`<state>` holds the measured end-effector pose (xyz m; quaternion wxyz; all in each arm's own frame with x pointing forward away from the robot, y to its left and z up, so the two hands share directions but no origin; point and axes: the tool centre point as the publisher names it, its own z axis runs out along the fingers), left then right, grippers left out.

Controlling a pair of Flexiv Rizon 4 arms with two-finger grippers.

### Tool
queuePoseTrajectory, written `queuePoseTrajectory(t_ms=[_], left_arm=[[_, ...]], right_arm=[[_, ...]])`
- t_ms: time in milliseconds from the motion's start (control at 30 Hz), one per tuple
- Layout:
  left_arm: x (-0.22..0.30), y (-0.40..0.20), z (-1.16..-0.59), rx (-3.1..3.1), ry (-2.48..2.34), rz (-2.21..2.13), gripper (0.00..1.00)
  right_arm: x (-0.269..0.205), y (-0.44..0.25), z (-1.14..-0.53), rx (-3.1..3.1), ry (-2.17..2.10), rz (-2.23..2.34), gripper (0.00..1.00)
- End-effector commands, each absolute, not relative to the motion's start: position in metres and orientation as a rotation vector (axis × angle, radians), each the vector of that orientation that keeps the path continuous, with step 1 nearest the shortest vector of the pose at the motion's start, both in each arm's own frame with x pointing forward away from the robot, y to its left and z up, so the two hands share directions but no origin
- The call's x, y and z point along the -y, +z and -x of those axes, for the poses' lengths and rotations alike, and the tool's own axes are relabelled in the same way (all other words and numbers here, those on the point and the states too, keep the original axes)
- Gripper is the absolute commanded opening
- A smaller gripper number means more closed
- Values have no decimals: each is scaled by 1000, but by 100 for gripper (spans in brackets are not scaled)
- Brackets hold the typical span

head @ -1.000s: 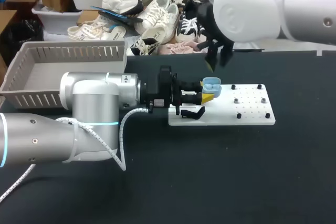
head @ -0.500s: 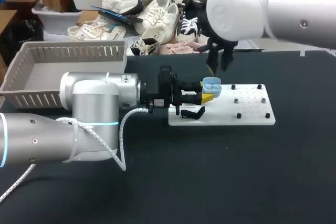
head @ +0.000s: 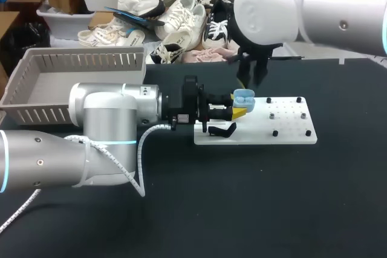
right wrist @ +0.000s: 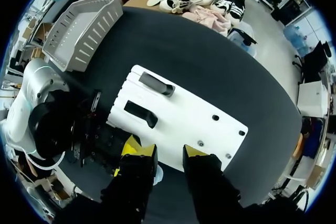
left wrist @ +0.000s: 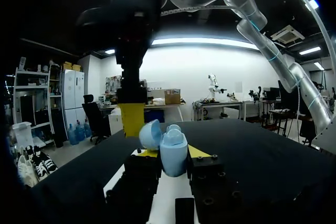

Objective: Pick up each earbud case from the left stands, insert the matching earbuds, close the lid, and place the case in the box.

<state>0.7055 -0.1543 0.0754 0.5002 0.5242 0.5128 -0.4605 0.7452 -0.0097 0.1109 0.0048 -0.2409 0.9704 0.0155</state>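
over black table [head: 272, 197], left gripper [head: 238, 109] clamps half-hidden blue case [left wrist: 173, 151]; right gripper [right wrist: 167, 153] gapes empty.

A white board [head: 257, 136] lay flat on the black table [head: 242, 209], its long side running across the tabletop. Four small black pegs [head: 275, 133] stood around the board's right half, with two silver studs [head: 272, 114] between them among rows of fine holes. Dark tabletop surrounded the board on all sides.

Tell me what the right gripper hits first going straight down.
Likely the white board, right beside the open blue case in the left gripper; depth is unclear, so it might clip the case first.
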Motion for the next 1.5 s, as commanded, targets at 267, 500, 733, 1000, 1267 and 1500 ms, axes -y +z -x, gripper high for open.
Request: queuePoseTrajectory(t_ms=[267,500,733,1000,1267,1500], left_arm=[[154,75,-706,-1238,-1112,-1265,0],[154,75,-706,-1238,-1112,-1265,0],[154,75,-706,-1238,-1112,-1265,0],[154,75,-706,-1238,-1112,-1265,0],[154,75,-706,-1238,-1112,-1265,0],[154,75,-706,-1238,-1112,-1265,0]], right_arm=[[8,112,-725,-3027,58,735,29],[9,113,-719,-3028,64,716,29],[24,128,-716,-2998,100,615,29],[42,135,-708,-2978,187,466,30],[56,133,-696,-2956,276,297,30],[68,128,-688,-2951,305,226,30]])
